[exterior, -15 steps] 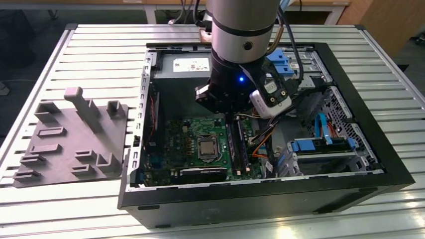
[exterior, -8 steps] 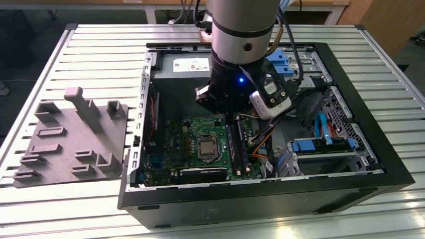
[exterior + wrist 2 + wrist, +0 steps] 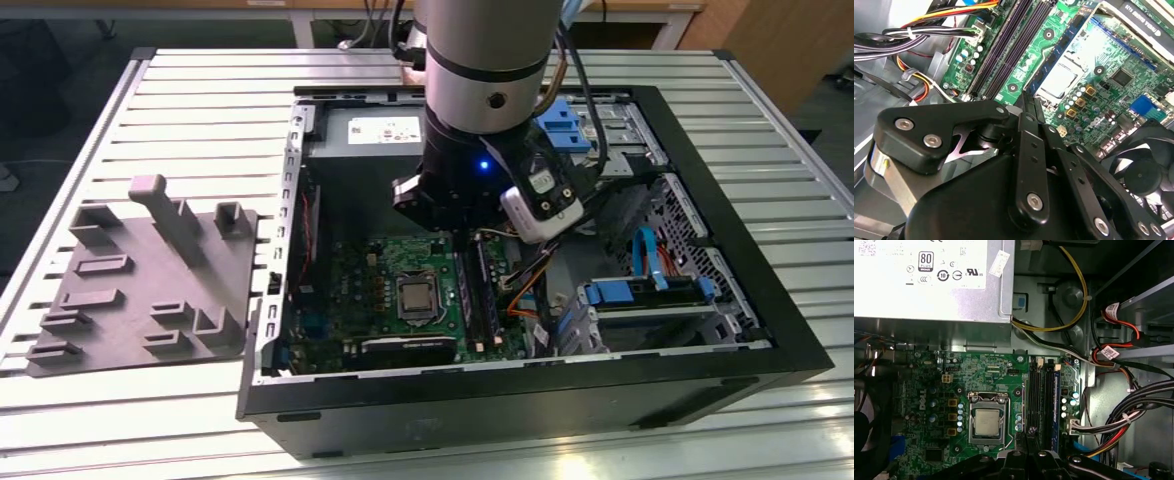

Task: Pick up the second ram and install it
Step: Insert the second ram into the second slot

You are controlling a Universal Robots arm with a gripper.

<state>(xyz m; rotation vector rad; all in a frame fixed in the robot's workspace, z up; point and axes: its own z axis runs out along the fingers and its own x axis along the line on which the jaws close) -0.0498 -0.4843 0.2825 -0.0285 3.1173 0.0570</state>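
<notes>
Gripper [image 3: 463,240] reaches down into the open computer case [image 3: 747,335], its black fingers drawn together on the top edge of the second ram [image 3: 475,295]. The ram is a thin dark stick standing on edge over the memory slots and running near to far along the motherboard [image 3: 354,290]. In both wrist views the fingertips meet in a narrow point above those slots, just to one side of the processor socket, though the contact itself is partly hidden by the linkage. The second ram lies just to the exterior view's right of the processor [image 3: 418,297] and in line with the long black slot rails. In the first wrist view another stick with a blue label [image 3: 1056,400] sits in a neighbouring slot, on the side away from the processor. The power supply [image 3: 374,125] fills the far end of the case, beyond the board. Bundled cables [image 3: 1124,420] in black, red and yellow hang beside the slots. Blue drive brackets [image 3: 621,292] sit to the exterior view's right. A black fan [image 3: 1144,170] shows near the board's edge in the second wrist view. Outside the case, to the exterior view's left, a grey moulded holder tray [image 3: 134,290] rests on the slatted metal table [image 3: 134,420], well apart from the arm.
</notes>
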